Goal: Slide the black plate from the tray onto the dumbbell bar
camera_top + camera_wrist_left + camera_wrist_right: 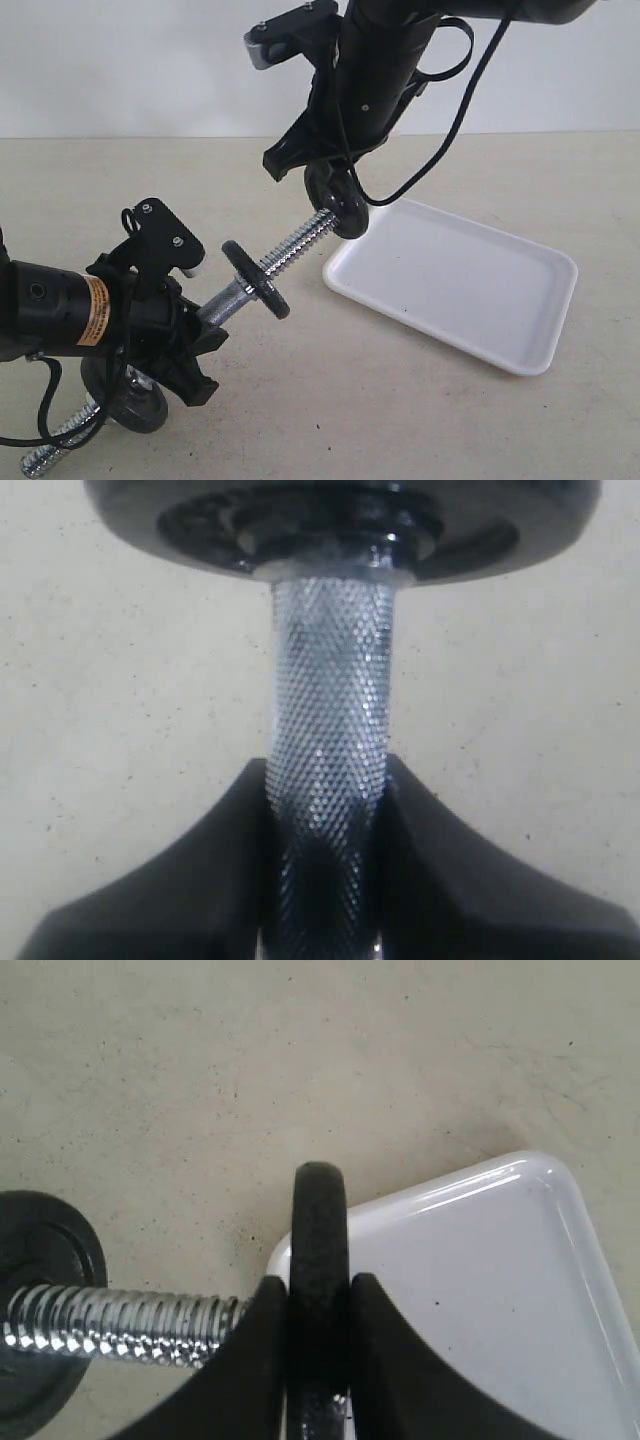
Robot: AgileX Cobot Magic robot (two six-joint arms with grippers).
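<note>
Above the beige surface [350, 400], your left gripper [325, 820] is clamping the dumbbell bar [300, 240]; right gripper [318, 1295] is pinching the black plate [318, 1210] at its tip.

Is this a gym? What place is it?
Probably a robot test bench, not a gym. The black left gripper holds a chrome threaded dumbbell bar, the right gripper a matte-black weight plate, over a plain beige tabletop beside a glossy white plastic tray; a plain white wall stands behind.
</note>
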